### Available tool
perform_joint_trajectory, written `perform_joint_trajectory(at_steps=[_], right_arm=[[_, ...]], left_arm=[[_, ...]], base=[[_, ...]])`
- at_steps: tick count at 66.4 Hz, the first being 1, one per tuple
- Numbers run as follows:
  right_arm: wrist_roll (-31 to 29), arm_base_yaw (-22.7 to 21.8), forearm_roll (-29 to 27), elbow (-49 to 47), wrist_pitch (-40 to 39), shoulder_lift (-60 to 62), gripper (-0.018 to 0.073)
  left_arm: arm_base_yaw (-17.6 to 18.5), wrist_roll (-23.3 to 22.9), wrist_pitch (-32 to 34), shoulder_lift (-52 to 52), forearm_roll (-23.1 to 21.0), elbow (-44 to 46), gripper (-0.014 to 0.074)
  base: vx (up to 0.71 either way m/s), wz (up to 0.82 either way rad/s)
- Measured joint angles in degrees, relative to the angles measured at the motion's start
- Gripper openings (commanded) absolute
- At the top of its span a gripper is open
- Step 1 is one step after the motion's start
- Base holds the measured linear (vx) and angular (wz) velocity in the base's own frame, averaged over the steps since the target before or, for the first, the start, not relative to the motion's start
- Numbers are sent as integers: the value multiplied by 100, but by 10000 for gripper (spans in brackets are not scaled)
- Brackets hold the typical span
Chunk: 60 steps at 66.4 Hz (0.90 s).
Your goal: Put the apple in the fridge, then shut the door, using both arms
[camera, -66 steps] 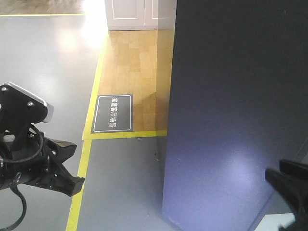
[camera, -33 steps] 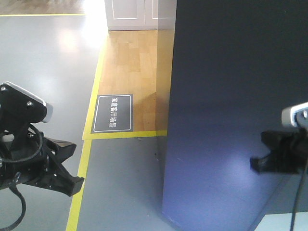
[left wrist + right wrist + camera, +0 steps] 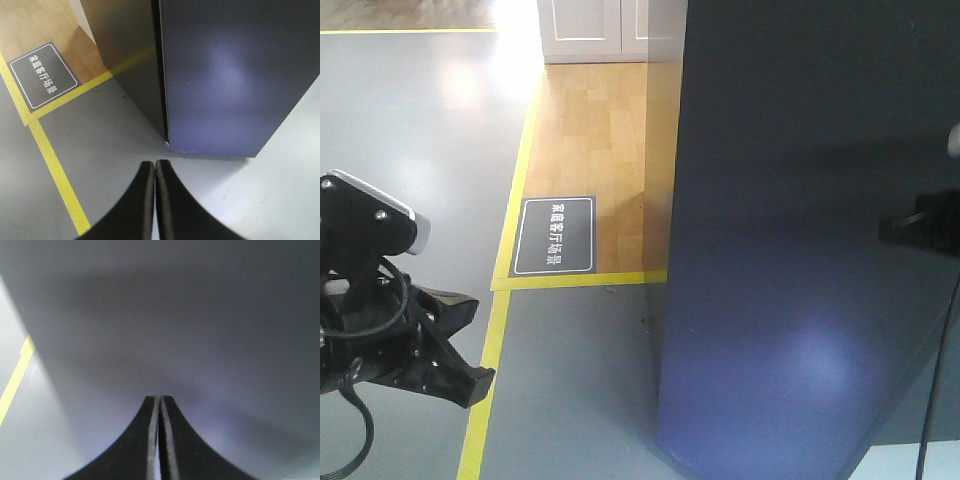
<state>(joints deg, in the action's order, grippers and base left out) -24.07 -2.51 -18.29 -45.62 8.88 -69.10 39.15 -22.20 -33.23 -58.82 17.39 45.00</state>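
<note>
The fridge fills the right of the front view with its dark grey-blue door partly open. In the left wrist view a thin seam runs between the door and the fridge's side. The apple is out of view. My left gripper is shut and empty, low at the left, over the grey floor short of the fridge's bottom corner; its tips also show in the left wrist view. My right gripper is shut and empty at the right edge, pointing at the door's face from close by.
A yellow floor line runs up the left and turns right toward the fridge. A dark floor sign lies on the wooden floor behind it. White panelled cabinets stand at the back. Grey floor lies around the fridge base.
My right gripper has moved level from the lower right corner of the front view to farther up its right edge, in front of the door. My left arm has not moved.
</note>
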Motion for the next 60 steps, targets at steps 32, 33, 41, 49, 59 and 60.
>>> perform_joint_trajectory(at_steps=[32, 33, 41, 49, 59, 60], right_arm=[[-86, 11, -97, -822, -1343, -970, -6], [-86, 11, -97, -865, -1367, -1020, -6], [-86, 6, -140, -1207, -1525, -1411, -6], [-86, 6, -268, -1581, -1601, -1834, -6], [-86, 6, -338, -2234, -1538, -2450, -6], [-86, 6, -346, -2300, -1498, -2533, -6]], left_arm=[[0, -7, 0, 0, 0, 0, -6], [0, -7, 0, 0, 0, 0, -6], [0, -7, 0, 0, 0, 0, -6], [0, -7, 0, 0, 0, 0, -6], [0, -7, 0, 0, 0, 0, -6], [0, -7, 0, 0, 0, 0, -6]], base=[[0, 0], [0, 0], [0, 0], [0, 0], [0, 0], [0, 0]])
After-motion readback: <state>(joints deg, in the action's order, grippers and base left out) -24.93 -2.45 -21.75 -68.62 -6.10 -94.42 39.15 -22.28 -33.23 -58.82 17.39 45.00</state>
